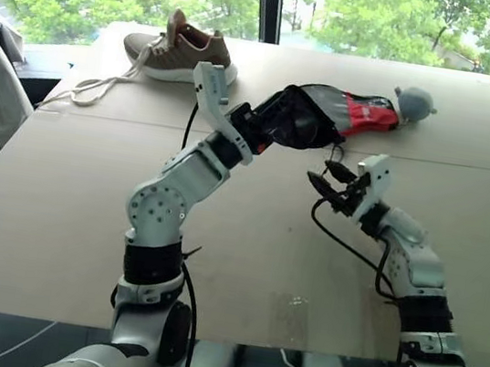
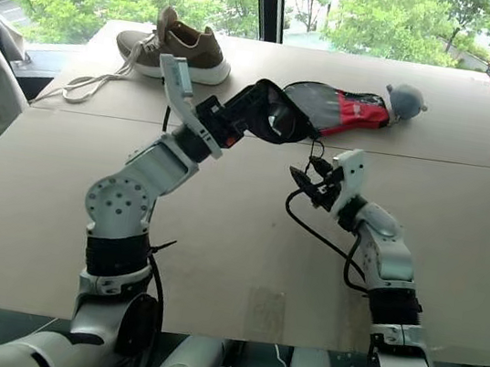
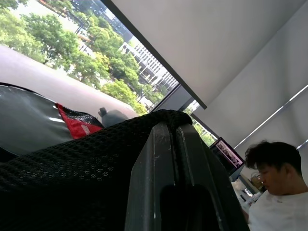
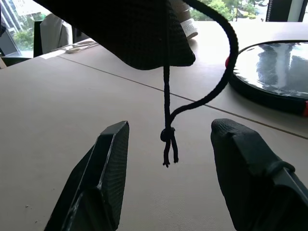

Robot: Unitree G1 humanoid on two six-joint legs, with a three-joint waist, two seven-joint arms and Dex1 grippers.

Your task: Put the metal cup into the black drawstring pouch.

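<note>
From the head views, the left tool (image 1: 255, 128) is holding the black drawstring pouch (image 1: 299, 118) raised above the worktop (image 1: 58, 202), its fingers pressed together on the fabric. The right tool (image 1: 333, 183) is hanging just below the pouch, fingers spread and gripping nothing. A shoe (image 1: 180, 49) and a black-and-red paddle case (image 1: 366, 112) are lying farther back.

In the left wrist view, mesh fabric (image 3: 86, 163) is draping over the pinching fingers (image 3: 159, 159).

In the right wrist view, the knotted cord (image 4: 167, 134) is dangling between the spread fingers (image 4: 113, 159). The metal cup is possibly inside the pouch; I cannot tell.
</note>
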